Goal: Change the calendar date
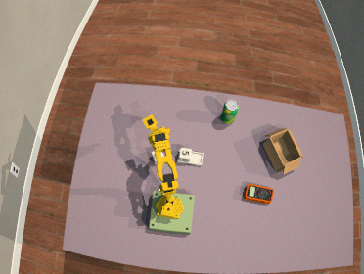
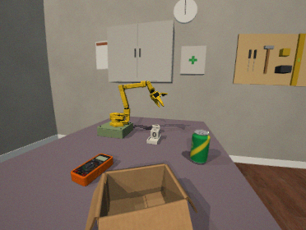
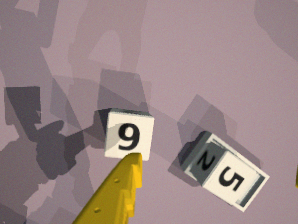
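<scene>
The pincer [image 1: 150, 121] [image 2: 163, 100] [image 3: 215, 172], parted and gripping nothing — if lowered off-centre — could clip the loose 9 cube [image 3: 129, 134] with 1 fingertip, tipping its digit.

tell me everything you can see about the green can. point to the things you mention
The can [image 1: 229, 114] [image 2: 199, 148] is a cylinder, mostly green, with a yellow band slanting across its side and a silvery, metal-looking top. It stands upright on the purplish table top [image 1: 220, 235] [image 2: 45, 185], away from the arm's base and beyond the open cardboard box as the exterior view looks. Only the table touches it. Whether it is sealed is too small to tell.
</scene>
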Action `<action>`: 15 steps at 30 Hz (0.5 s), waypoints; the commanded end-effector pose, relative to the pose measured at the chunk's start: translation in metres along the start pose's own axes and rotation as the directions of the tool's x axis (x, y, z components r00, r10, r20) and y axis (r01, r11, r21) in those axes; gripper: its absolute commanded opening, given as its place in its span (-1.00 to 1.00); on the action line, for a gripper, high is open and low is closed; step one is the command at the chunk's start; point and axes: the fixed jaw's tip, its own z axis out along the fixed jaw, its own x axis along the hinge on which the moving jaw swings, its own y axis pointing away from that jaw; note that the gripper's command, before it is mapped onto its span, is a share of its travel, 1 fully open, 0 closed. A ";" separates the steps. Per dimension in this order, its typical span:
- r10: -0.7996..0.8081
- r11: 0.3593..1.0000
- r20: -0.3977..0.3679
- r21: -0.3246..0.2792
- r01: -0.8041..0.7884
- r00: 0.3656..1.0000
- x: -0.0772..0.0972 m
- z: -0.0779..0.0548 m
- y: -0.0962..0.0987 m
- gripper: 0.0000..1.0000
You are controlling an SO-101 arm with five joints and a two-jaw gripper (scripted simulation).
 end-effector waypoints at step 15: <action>0.209 0.977 0.015 -0.054 -0.208 0.978 -0.015 0.004 0.024 -0.30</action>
